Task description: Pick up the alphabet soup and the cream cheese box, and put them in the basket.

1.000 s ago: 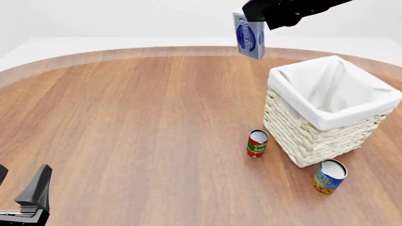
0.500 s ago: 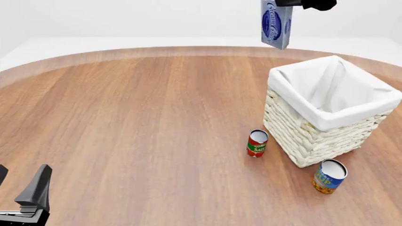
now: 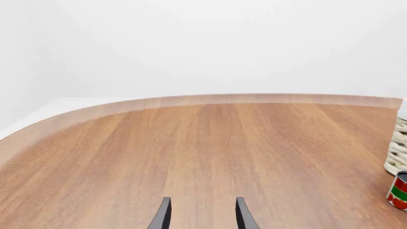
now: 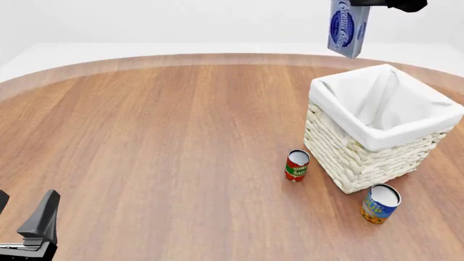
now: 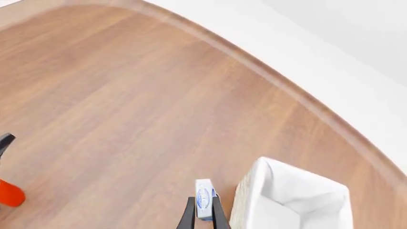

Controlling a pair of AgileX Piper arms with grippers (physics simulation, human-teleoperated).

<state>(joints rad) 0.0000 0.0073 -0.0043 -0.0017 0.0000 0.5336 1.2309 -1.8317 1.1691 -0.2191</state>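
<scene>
- Task progress: neither of the 2 items is in the basket (image 4: pixel 330 142) yet. Its white cloth lining shows nothing inside, as far as the front view reveals.
- The cream cheese box (image 4: pixel 347 27) is lifted high above the bench (image 4: pixel 160 141), hanging on end from the right gripper (image 5: pixel 203 212). In the front view it sits above and beyond the basket's far-left rim; in the right wrist view it lies just beside the basket's rim, not yet over the opening.
- The alphabet soup (image 4: pixel 379 203) stands upright on the bench just beside the basket's near corner, untouched. It is left to do in full: grasp, lift, and drop.
- A red-and-green can (image 4: pixel 296 165) stands upright near the basket's left wall. It is no part of the task.
- Right jaws: closed narrowly on the cream cheese box, 1 finger on each broad face, gripping its upper end. The arm itself is mostly cut off at the top of the front view, so the hold is judged chiefly from the wrist view.
- Left gripper (image 3: pixel 202 215): its jaws stand parted, with nothing between them and nothing touching. It is low at the near-left of the bench, well apart from every item.
- Judged next need: carry the box over the basket's opening, then release.
</scene>
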